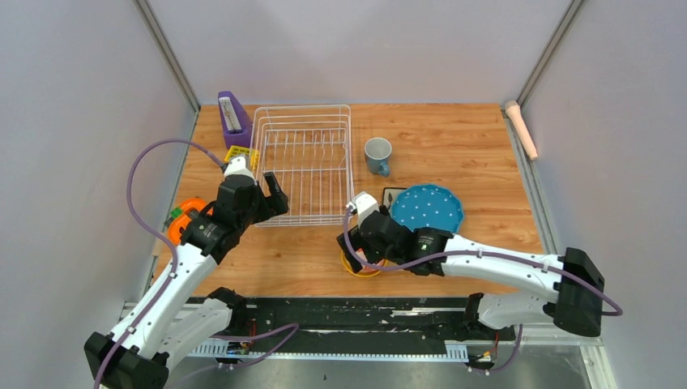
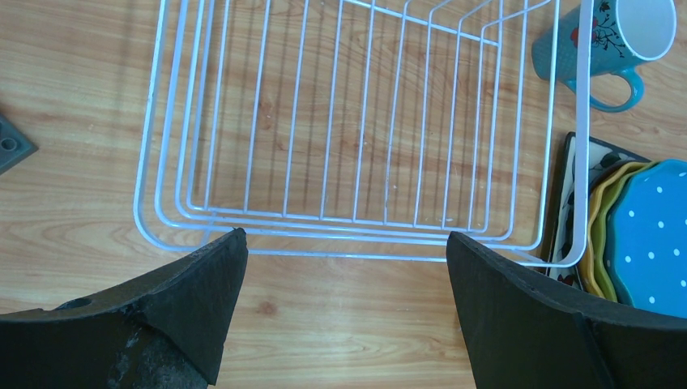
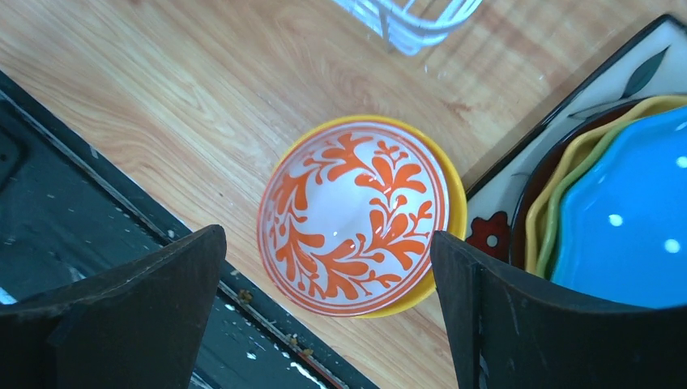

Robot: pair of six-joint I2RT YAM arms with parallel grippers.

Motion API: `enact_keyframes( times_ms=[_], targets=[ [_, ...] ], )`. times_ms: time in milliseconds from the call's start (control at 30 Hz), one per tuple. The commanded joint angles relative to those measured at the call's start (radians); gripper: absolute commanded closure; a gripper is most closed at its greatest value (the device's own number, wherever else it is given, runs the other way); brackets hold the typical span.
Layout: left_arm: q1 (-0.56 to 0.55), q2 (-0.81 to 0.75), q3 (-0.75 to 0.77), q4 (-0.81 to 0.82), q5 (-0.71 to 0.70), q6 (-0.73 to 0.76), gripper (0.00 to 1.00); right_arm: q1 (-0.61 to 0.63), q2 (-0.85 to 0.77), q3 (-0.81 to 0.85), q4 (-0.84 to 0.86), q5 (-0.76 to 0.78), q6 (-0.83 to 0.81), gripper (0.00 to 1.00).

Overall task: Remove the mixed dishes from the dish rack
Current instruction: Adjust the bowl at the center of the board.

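No lettering, number or brand can be read in any of the views. A small pale label (image 1: 427, 235) sits on the black wrist housing of the right arm, but its print is too small to make out. The markings on the blue-grey ceramic mug (image 2: 603, 40) and the orange-and-white patterned bowl (image 3: 352, 219) are painted flowers and leaf scrolls, not writing.

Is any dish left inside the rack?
No, the rack shows only bare wires over the wood, while the mug and plates sit outside it.
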Motion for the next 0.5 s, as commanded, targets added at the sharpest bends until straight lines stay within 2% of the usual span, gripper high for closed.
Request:
enact_keyframes(
  times_ms=[0,200,467],
  targets=[
    [-0.003,0.004,0.0,0.031,0.01,0.013,0.0,-0.001,0.092,0.018,0.005,-0.02,0.01,0.0],
    [-0.003,0.0,-0.003,0.029,0.008,0.016,0.0,-0.002,0.182,0.057,0.006,-0.072,0.001,0.0],
    [-0.003,0.004,-0.004,0.031,0.007,0.015,0.0,-0.002,0.23,0.075,0.001,0.004,0.024,0.02]
  ],
)
